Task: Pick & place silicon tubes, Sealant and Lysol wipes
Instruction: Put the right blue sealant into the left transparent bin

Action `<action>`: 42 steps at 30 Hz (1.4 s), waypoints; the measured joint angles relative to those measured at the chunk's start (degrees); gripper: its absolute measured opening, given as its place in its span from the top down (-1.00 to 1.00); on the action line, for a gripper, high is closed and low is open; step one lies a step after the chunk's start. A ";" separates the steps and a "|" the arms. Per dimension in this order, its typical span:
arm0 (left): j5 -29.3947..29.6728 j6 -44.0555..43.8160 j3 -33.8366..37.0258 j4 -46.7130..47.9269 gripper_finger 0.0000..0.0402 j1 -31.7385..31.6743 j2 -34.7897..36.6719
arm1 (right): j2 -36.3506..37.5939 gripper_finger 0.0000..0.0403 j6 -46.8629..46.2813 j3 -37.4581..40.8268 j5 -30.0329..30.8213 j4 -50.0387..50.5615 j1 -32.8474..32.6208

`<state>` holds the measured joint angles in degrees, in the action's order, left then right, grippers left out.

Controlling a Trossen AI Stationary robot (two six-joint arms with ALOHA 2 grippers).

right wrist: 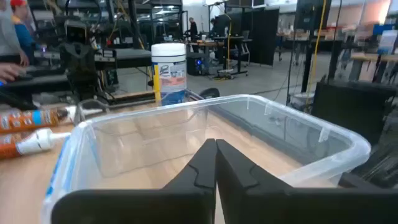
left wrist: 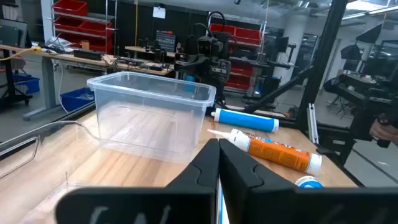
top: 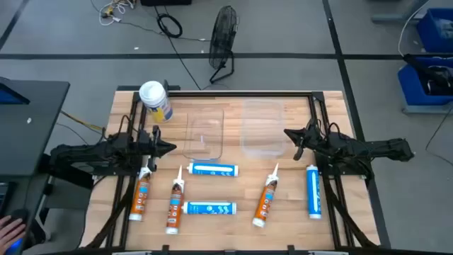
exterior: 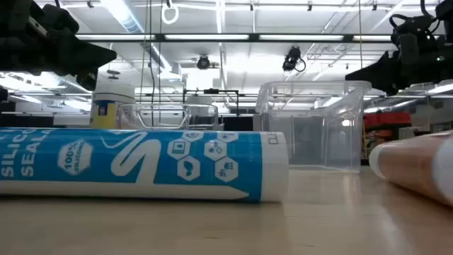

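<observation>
A: Stock, please.

B: Left gripper [top: 172, 147]: fingers pressed together, holding nothing. Right gripper [top: 288, 134]: the same, tips closed, empty. Lysol wipes [top: 156, 101]: upright canister, white domed lid, glossy label, beyond the left fingertips. Two clear plastic bins [top: 205, 134] lie between the two grippers, hard and see-through. Blue silicone tubes [top: 212, 169] and orange sealant tubes [top: 265, 199] lie flat near both sets of fingers, round and smooth.

A: Risks?

B: Round tubes roll if nudged. The canister, I judge, is wide for closed fingers and may topple. The bin walls are probably hard to gauge.
</observation>
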<state>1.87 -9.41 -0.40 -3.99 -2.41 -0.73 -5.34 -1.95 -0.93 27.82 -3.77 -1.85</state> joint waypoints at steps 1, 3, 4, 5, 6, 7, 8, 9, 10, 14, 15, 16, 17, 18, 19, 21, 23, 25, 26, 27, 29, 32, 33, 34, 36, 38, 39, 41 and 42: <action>0.00 0.00 0.00 0.00 0.94 0.01 0.00 | -0.01 0.94 -1.12 0.00 0.02 -0.02 0.00; 0.00 0.00 0.00 0.11 0.94 -0.01 0.00 | 0.00 0.95 -2.15 0.00 0.02 0.00 0.00; 0.00 0.00 0.01 0.17 0.94 0.00 0.00 | 0.00 0.94 -2.11 0.00 0.00 0.00 0.00; 0.00 0.03 0.00 0.22 0.94 0.01 0.00 | 0.00 0.94 -1.99 0.00 0.02 0.00 0.00; 0.00 0.04 0.00 0.36 0.94 0.01 0.00 | 0.00 0.94 -1.79 0.00 0.02 0.00 0.00; 0.00 0.04 0.02 0.53 0.94 0.01 0.00 | 0.00 0.94 -1.58 0.00 0.02 0.00 0.00; 0.00 0.06 0.02 0.54 0.94 0.01 0.00 | 0.00 0.94 -1.45 0.00 0.02 0.00 0.00; 0.00 0.07 0.01 0.50 0.94 0.00 0.00 | 0.00 0.95 -1.31 0.00 0.00 0.00 0.00; 0.00 0.06 0.00 0.50 0.94 -0.01 0.00 | 0.00 0.94 -0.81 0.00 -0.15 0.00 0.00; 0.00 0.14 0.00 0.50 0.94 0.00 0.00 | 0.00 0.95 -0.56 0.00 -0.39 0.00 -0.02; 0.00 0.17 0.02 0.50 0.94 0.01 0.00 | 0.00 0.95 -0.80 0.00 -0.38 0.00 -0.02; 0.00 0.17 0.00 0.50 0.94 0.00 0.00 | 0.00 0.95 -1.52 -0.01 -0.38 0.00 -0.02; 0.00 0.17 0.00 0.50 0.94 0.01 0.00 | 0.00 0.95 -2.61 -0.08 -0.38 0.07 -0.02; 0.00 0.17 0.01 0.50 0.94 0.00 0.00 | -0.02 0.95 -3.78 -0.28 -0.43 0.11 -0.02; 0.00 0.17 0.01 0.48 0.94 0.01 0.00 | -0.02 0.96 -4.85 -0.68 -0.81 0.24 -0.02; 0.00 0.17 0.02 0.50 0.94 -0.01 0.00 | -0.02 0.98 -6.65 -2.01 -2.11 1.11 -0.05; 0.00 0.17 0.00 0.48 0.94 0.01 0.00 | -0.64 0.98 -7.69 -3.96 -3.33 2.57 -0.49; 0.00 0.17 0.01 0.48 0.94 0.01 0.00 | -1.79 0.98 -8.72 -6.40 -3.66 4.75 -1.28; 0.00 0.17 0.01 0.47 0.94 0.00 0.00 | -2.64 0.98 -9.50 -7.74 -3.68 5.82 -1.71; 0.00 0.17 0.01 0.48 0.94 0.01 0.00 | -3.69 0.99 -10.28 -9.28 -3.67 7.27 -2.16; 0.00 0.17 0.01 0.46 0.94 0.00 0.00 | -6.35 0.99 -13.13 -12.58 -3.50 11.18 -3.06; 0.00 0.91 0.00 0.44 0.94 0.01 0.00 | -12.01 0.99 -18.91 -18.43 -2.66 18.56 -4.20; 0.02 1.35 0.02 0.46 0.94 0.01 0.00 | -14.24 0.99 -20.91 -20.47 -2.57 21.13 -4.55; 0.00 1.52 0.00 0.46 0.94 -0.01 0.00 | -16.58 0.99 -23.08 -22.69 -2.55 23.82 -4.87; 0.02 1.51 0.01 0.46 0.94 0.01 0.00 | -21.05 0.99 -27.53 -27.50 -2.84 29.88 -5.48; 0.00 1.50 0.02 0.46 0.94 0.00 0.00 | -25.36 0.99 -32.55 -32.76 -3.25 36.38 -6.17; 0.00 1.48 0.00 0.46 0.94 0.00 0.00 | -27.44 0.99 -34.80 -35.48 -3.51 39.32 -6.58; 0.00 1.50 0.02 0.46 0.94 0.01 0.00 | -31.37 1.00 -38.87 -40.84 -4.57 45.11 -7.61; 0.00 1.48 0.00 0.46 0.94 -0.01 0.00 | -33.47 1.00 -40.72 -43.72 -5.30 47.99 -8.26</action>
<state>1.87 -7.92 -0.40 -3.53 -2.42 -0.73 -38.81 -42.67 -44.65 22.52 44.22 -10.11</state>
